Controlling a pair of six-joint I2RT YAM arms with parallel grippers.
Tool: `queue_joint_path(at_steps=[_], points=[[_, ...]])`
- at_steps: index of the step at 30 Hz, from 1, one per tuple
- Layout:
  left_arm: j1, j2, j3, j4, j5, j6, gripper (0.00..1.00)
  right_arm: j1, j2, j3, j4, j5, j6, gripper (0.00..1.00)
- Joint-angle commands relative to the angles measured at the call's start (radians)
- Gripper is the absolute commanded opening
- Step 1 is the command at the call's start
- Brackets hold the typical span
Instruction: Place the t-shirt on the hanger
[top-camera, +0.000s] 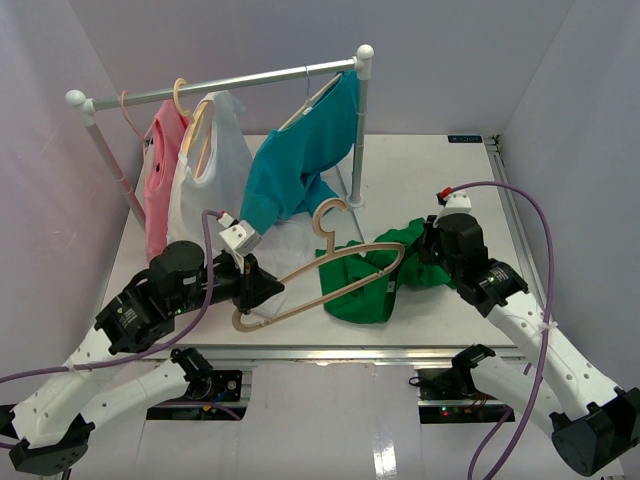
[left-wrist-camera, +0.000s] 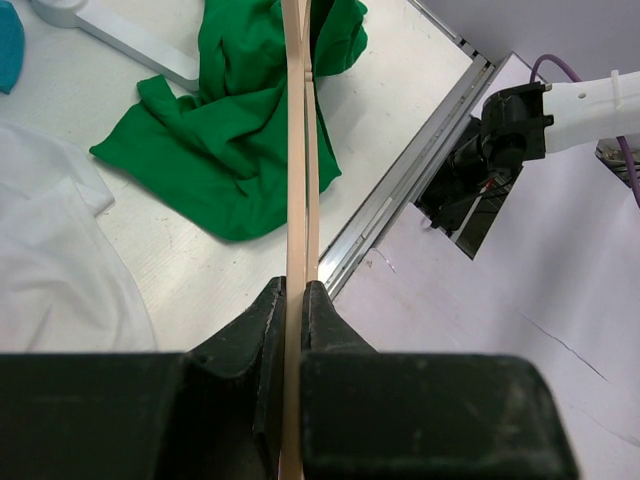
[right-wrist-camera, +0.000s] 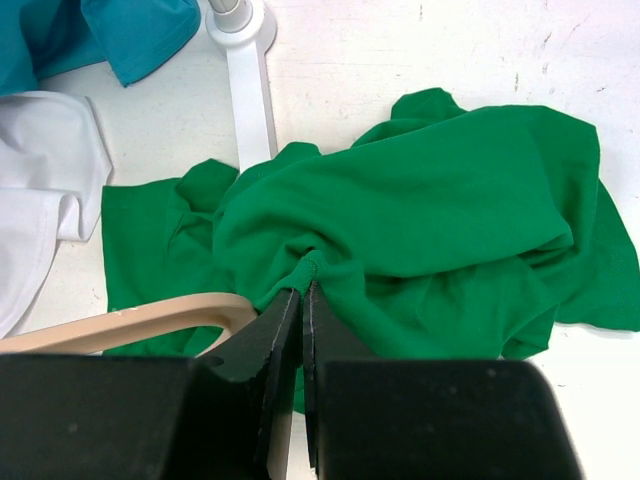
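The left pincer (left-wrist-camera: 296, 295) is clamped on one end of the hanger (left-wrist-camera: 297, 150), holding it raised and tilted over the surface (top-camera: 420, 170) at the centre of the top view. The right pincer (right-wrist-camera: 302, 292) is pinched shut on a bunched edge of the t-shirt (right-wrist-camera: 420, 230), which lies crumpled on the surface right of centre, the hanger's far end over it. Whether that edge is collar or hem I cannot tell. To do this step well, I judge the right arm should lift the cloth until an opening hangs free, the left should hold the hanger steady, and the free arm should go into that opening, not a fold. So thin a pinch may slip. No box or bin shows; only the rail (top-camera: 220, 83) at upper left carries things: a pink shirt (top-camera: 160, 175), a white shirt (top-camera: 222, 150) and a teal shirt (top-camera: 295, 165)
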Motion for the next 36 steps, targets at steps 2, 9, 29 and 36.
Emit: queue_joint_path(at_steps=[2, 9, 29, 36], points=[[-0.003, 0.044, -0.017, 0.074, 0.043, -0.003, 0.0, -0.004, 0.008, 0.062, 0.018, -0.042, -0.025, 0.08], [-0.003, 0.047, -0.056, 0.141, 0.078, 0.01, 0.0, -0.005, 0.046, 0.102, 0.018, -0.09, -0.027, 0.08], [-0.003, 0.071, -0.046, 0.311, -0.031, 0.034, 0.0, -0.004, 0.06, 0.326, -0.078, -0.26, -0.025, 0.08], [-0.003, 0.097, -0.082, 0.465, -0.061, 0.052, 0.0, -0.003, 0.049, 0.354, -0.06, -0.381, 0.006, 0.08]])
